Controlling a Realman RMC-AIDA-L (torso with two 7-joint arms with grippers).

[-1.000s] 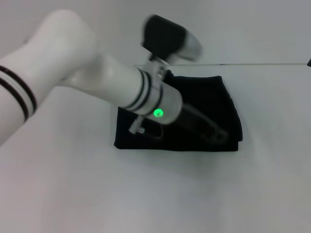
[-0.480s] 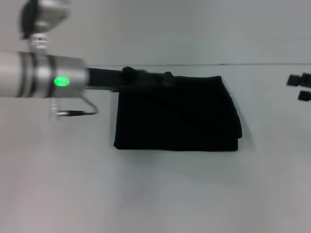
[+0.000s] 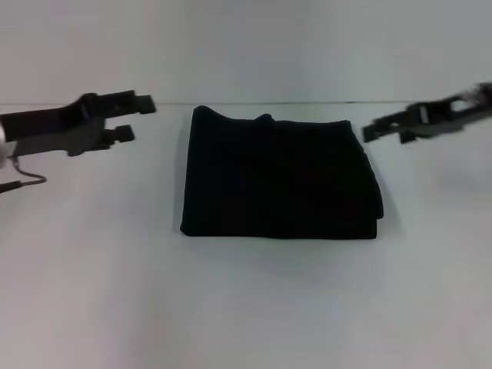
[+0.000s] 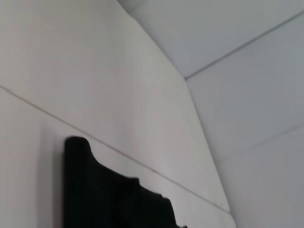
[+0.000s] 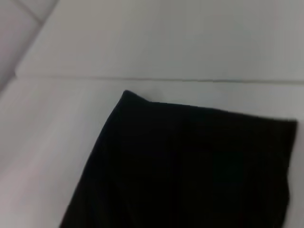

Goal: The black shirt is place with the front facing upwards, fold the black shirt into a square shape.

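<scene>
L gripper (image 3: 131,118) is held out level at the L edge of the head view, fingers (image 3: 135,102) parted w/ a clear gap, nothing gripped. A thin cable is seen looped below the L wrist. R gripper (image 3: 380,129) is extended in from the R edge, approx. same height, tips pointed inward; its fingers are open too.

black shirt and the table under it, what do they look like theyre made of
The black shirt looks like soft matte cloth, likely a knit: it lies in stacked folded layers with rounded edges and shows no shine. The table looks like a hard, smooth white surface with a dull finish; whether laminate or painted board cannot be told. The left hand and right hand hover open beside the shirt.
</scene>
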